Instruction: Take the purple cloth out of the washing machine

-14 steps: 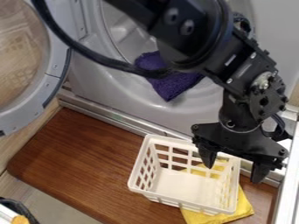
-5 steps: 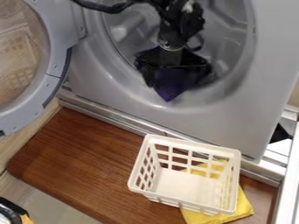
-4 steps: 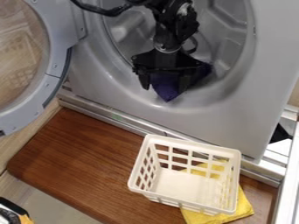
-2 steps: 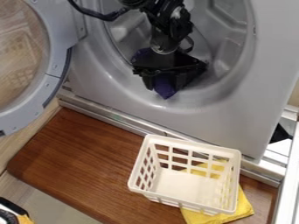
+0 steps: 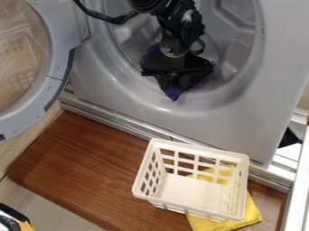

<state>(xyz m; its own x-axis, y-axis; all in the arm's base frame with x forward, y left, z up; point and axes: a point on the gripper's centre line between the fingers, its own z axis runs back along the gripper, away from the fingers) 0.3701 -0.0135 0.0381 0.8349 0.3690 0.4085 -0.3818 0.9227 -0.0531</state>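
The black gripper (image 5: pixel 172 84) hangs inside the round opening of the grey washing machine (image 5: pixel 208 101), over its lower lip. It is shut on the purple cloth (image 5: pixel 174 93), which is bunched between the fingers. A pointed end of the cloth sticks out below them, and another bit shows at the gripper's upper left. The gripper's body hides the rest of the cloth.
The machine's round door (image 5: pixel 57 74) stands open at the left. Below, a white basket (image 5: pixel 194 146) sits on the brown wooden board (image 5: pixel 84 169), partly over a yellow cloth (image 5: pixel 250 216). A metal rail (image 5: pixel 294 173) runs along the right.
From above the basket at the right, the gripper has moved up and left into the machine's opening. Its fingers have come together on the purple cloth, whose hanging end has shifted slightly.
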